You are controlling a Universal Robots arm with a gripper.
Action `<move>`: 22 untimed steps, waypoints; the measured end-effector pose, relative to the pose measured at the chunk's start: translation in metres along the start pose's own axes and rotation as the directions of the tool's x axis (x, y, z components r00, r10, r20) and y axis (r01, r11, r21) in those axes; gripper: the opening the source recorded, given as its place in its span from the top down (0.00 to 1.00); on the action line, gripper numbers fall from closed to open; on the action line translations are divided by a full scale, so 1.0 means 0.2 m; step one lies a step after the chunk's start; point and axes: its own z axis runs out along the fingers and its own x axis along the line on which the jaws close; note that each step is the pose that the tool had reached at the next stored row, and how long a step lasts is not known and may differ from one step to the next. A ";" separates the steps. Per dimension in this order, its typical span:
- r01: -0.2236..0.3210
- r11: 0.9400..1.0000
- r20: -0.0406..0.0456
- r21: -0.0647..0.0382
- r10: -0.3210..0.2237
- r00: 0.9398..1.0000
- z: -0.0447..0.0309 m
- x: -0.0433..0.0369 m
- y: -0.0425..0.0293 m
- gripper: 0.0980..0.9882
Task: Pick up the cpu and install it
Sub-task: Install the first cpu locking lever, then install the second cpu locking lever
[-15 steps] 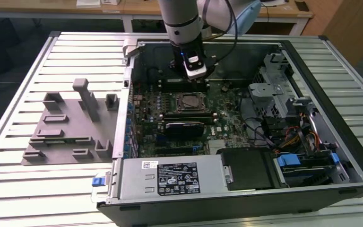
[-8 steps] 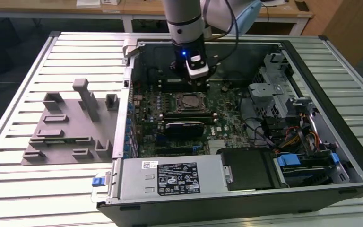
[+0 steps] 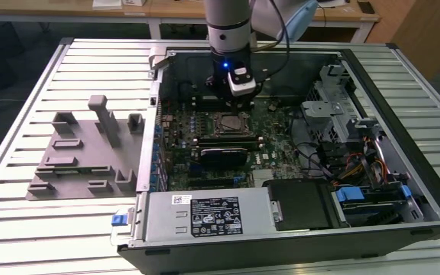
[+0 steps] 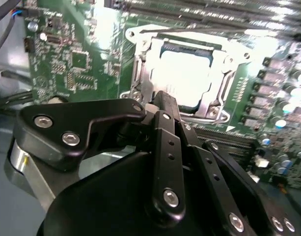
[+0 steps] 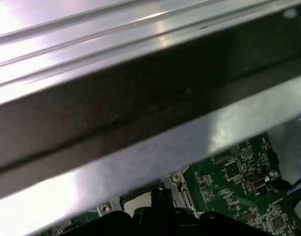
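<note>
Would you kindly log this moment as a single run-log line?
gripper: above socket, grasp unclear | cpu: lying in motherboard socket | fixture tray: outside case, exterior view's left

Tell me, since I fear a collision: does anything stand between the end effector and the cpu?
Nothing visible does. In the second wrist view the cpu lies uncovered inside the socket frame on the motherboard, and the end effector hangs close by its edge with nothing between them.
</note>
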 end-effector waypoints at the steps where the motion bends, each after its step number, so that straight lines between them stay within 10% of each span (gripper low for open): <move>1: 0.001 1.000 -0.005 0.006 -0.001 1.000 0.000 -0.004 -0.004 0.99; 12: 0.009 0.999 -0.052 0.047 -0.007 0.999 0.012 -0.033 -0.068 0.99; 22: 0.010 0.999 -0.053 0.047 -0.007 0.999 0.012 -0.034 -0.070 0.99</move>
